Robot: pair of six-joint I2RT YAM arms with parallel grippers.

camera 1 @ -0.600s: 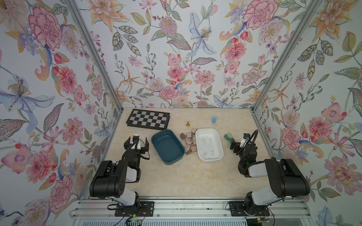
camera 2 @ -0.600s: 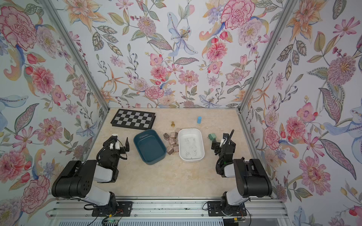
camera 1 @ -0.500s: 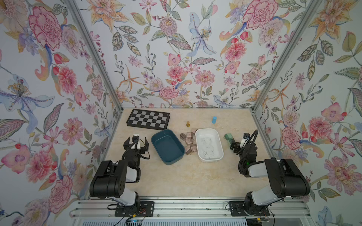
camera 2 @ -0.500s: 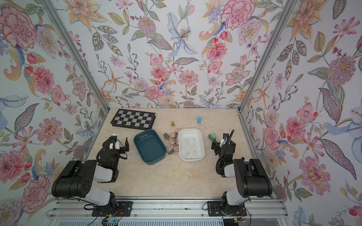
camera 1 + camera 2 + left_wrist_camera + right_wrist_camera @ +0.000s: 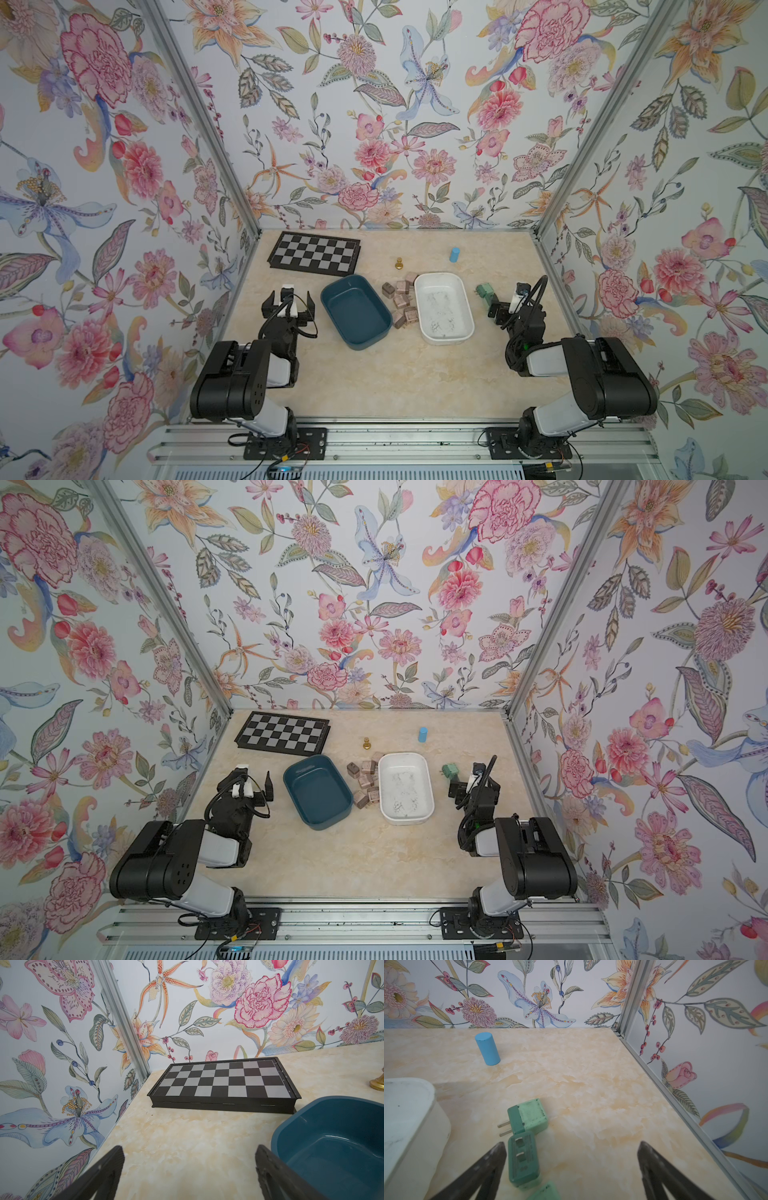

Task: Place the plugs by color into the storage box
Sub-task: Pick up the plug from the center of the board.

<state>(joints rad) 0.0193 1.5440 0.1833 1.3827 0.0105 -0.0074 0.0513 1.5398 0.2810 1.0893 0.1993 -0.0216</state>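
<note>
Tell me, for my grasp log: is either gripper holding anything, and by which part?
Nothing is held: the left gripper and the right gripper both stand open and empty.

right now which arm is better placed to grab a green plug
Right. The open right gripper has the green plugs just ahead of it, beside the white box; the left gripper sits left of the blue box.

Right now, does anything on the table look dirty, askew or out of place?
The white bin has dark smudges on its floor, and the green plugs beside it look grimy. A blue cylinder, gold pawn and chessboard sit farther back, unrelated to plug sorting. Nothing looks spilled.
</note>
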